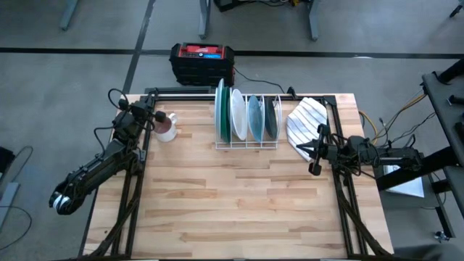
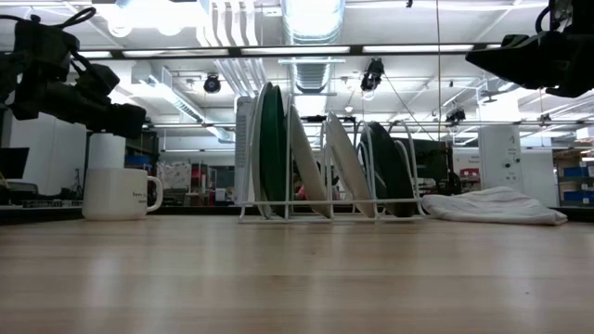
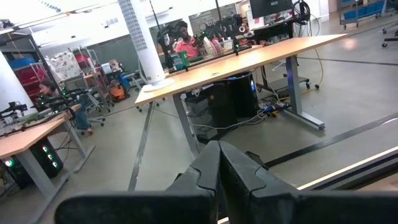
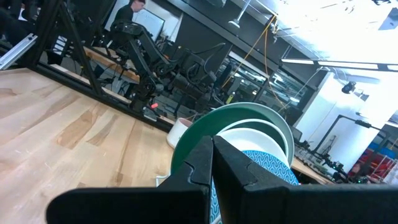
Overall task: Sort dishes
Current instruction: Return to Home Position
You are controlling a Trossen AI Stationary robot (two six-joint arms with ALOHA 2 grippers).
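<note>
Several dishes stand on edge in a white wire rack (image 1: 246,143) at the table's far middle: a green-rimmed plate (image 1: 220,109), a white one (image 1: 237,114), a light blue one (image 1: 254,116) and a dark grey one (image 1: 273,117). They also show in the low view (image 2: 325,162) and the right wrist view (image 4: 249,146). My left gripper (image 1: 154,116) is shut and empty, raised at the far left beside the mug (image 1: 166,127). My right gripper (image 1: 317,151) is shut and empty, raised at the right edge near the cloth.
A small white mug (image 2: 119,193) stands on the table at the far left. A white striped cloth (image 1: 304,119) lies right of the rack. A red and black box (image 1: 202,62) sits behind the table. People show in the room beyond.
</note>
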